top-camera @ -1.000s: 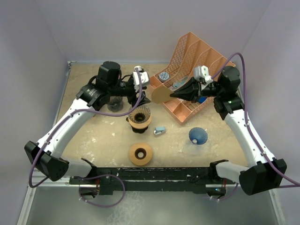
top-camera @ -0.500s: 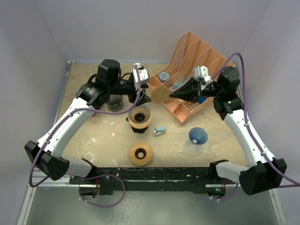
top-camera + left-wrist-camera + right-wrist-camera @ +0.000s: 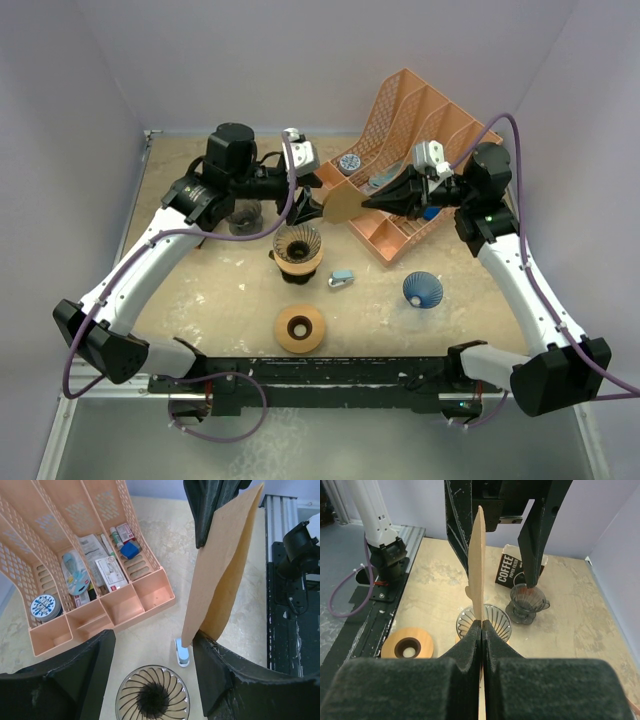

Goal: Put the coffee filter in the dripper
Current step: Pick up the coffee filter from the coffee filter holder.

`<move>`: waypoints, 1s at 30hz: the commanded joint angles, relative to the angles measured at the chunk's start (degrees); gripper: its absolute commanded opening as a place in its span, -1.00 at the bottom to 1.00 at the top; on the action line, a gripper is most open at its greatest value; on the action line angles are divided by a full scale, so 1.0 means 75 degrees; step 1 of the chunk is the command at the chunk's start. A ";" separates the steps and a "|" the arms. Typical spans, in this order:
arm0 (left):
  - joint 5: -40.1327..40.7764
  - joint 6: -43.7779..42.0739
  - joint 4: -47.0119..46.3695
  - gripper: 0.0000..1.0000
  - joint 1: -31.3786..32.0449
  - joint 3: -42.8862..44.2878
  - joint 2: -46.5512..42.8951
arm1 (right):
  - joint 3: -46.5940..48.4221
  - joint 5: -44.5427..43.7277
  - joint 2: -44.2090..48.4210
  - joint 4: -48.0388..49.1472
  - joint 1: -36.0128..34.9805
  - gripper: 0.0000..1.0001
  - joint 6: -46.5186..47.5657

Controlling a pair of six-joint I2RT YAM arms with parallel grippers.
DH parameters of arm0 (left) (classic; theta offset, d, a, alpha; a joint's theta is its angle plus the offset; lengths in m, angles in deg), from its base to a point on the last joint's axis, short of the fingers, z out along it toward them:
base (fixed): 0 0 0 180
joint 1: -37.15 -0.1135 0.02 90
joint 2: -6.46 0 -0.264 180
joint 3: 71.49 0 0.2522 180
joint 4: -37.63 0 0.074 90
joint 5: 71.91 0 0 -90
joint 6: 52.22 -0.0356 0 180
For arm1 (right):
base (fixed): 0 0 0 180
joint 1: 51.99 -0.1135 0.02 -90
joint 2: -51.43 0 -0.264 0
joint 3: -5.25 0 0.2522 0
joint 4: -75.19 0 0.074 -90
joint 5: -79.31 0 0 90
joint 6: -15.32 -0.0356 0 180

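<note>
My right gripper is shut on a brown paper coffee filter and holds it on edge in the air. The filter also shows in the right wrist view above the shut gripper. The clear ribbed dripper sits on a wooden stand below and left of the filter. My left gripper is open. In the left wrist view the filter hangs with its lower edge at the tip of the right finger. The dripper lies below the open gripper.
An orange divided rack with small items stands at the back right. A dark glass dripper, a second wooden stand, a blue dripper and a small blue-white clip lie around. A coffee filter box stands behind.
My left gripper has moved right, up to the edge of the held filter. The right arm and the filter have stayed in place.
</note>
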 commanded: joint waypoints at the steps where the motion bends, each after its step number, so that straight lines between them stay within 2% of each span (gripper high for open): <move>1: -0.0602 0.0447 -0.0642 0.25 0.0006 0.0147 -0.0057 | -0.0041 0.0050 0.0145 0.0312 -0.0031 -1.00 -0.0153; 9: -0.1152 0.1276 -0.1361 0.21 0.0006 0.0038 0.0023 | 0.0003 0.0082 0.0084 0.0465 -0.0048 -1.00 -0.0251; 16: -0.1461 0.2108 -0.2298 -0.27 0.0018 -0.0301 0.0101 | -0.0031 0.0108 0.0083 0.0671 -0.0088 -1.00 -0.0367; 25: -0.1758 0.2542 -0.2795 -0.69 0.0100 -0.0490 0.0166 | -0.0067 0.0088 0.0036 0.0762 -0.0113 -1.00 -0.0414; 28: -0.1776 0.2542 -0.2761 -1.00 0.0100 -0.0520 0.0153 | -0.0109 0.0012 0.0033 0.0763 -0.0116 -1.00 -0.0417; 30: -0.1650 0.2563 -0.2696 -1.00 0.0100 -0.0577 0.0079 | -0.0108 -0.0178 0.0046 0.0782 -0.0113 -1.00 -0.0432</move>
